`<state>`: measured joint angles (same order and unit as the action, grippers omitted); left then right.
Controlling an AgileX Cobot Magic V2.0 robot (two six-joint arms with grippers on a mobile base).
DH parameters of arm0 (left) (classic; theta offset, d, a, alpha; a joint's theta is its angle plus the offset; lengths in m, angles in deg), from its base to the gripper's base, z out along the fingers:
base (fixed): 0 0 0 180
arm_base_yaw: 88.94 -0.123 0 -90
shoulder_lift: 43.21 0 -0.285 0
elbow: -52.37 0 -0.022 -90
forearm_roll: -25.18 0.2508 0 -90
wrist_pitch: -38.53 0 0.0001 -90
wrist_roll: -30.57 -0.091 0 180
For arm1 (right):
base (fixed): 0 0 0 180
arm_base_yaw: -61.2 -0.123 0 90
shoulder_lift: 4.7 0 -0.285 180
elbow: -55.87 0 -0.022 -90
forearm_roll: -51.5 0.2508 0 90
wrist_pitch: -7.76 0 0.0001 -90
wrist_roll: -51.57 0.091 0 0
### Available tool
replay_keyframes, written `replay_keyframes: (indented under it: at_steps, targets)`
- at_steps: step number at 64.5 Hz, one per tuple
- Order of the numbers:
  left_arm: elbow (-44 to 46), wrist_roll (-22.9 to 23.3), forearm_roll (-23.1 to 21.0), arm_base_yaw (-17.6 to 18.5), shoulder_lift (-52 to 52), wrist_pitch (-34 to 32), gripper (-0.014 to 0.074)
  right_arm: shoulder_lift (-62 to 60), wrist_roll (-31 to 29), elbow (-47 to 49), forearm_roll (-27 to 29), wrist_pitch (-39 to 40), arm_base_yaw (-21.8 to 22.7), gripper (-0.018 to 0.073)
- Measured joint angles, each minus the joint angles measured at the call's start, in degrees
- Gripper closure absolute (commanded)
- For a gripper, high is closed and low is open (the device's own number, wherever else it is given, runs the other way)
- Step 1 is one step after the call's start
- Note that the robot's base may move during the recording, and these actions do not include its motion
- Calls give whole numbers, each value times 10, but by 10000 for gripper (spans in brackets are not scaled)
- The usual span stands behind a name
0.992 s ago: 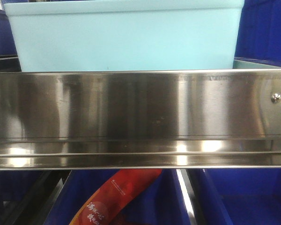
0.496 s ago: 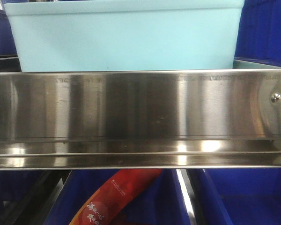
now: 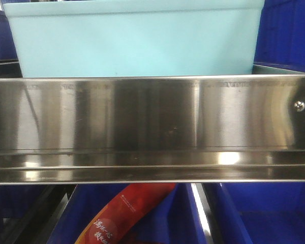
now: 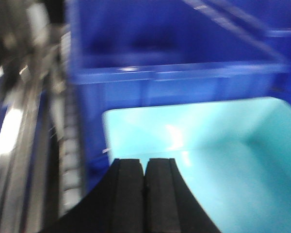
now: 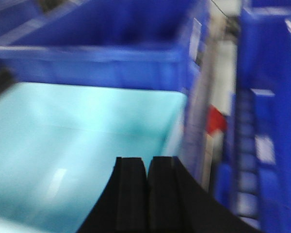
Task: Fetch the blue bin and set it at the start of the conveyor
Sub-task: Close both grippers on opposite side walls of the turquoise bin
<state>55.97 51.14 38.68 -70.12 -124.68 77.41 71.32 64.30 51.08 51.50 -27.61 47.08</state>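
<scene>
**Item 1: blue bin** (image 3: 134, 43). Pale aqua plastic tub, rectangular, with smooth plain walls tapering downward, a flat rolled rim and rounded corners. It is seated on the upper shelf, directly behind the shelf's front edge and toward its left end. Its lower wall is hidden by the rail. Nothing is seen inside it in the wrist views, where the matte floor carries soft white glare.

**Item 2: stainless-steel rail** (image 3: 152, 127). Brushed, mirror-bright band spanning the full front edge of the shelf, stepped into narrow lips along its lower margin. One round-headed screw (image 3: 298, 105) is set near its right end.

**Item 3: navy crates** (image 3: 287, 35). Dark blue moulded plastic with ribbed walls. They are placed beside and behind the bin. More blue crates (image 3: 264, 213) are stored beneath the rail.

**Item 4: red packet** (image 3: 127, 211). Glossy printed wrapper lying tilted below the rail, toward the left. Its lettering is too small to be read.

**Item 5: left gripper** (image 4: 145, 167). Black, rubbery, flat-faced pads are pressed together along a thin seam, with nothing held between them. It is poised above the bin's left end. This view is blurred.

**Item 6: right gripper** (image 5: 147, 165). Matching black pads are likewise closed against each other and hold nothing. It is poised over the bin's right end, near the rim. This view is also blurred.
</scene>
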Motion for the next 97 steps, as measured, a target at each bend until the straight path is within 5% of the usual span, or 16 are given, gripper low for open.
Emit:
replay_keyframes:
  at_steps: [10,33,37,51,97]
  targets:
    - [73,82,45,5,-75,64,707,97,112,93,-104,-87,-35,695]
    - [137,110,33,5,-184,124,693,280,140,274,-113,-233,-42,700]
    - [137,110,31,5,-191,127,626,296,140,288,-110,-238,-42,684]
    - [137,110,30,5,-198,129,314,325,137,297,-97,-248,-42,390]
    - [139,89,14,-18,-280,133,332,382,107,298,-85,-244,-18,345]
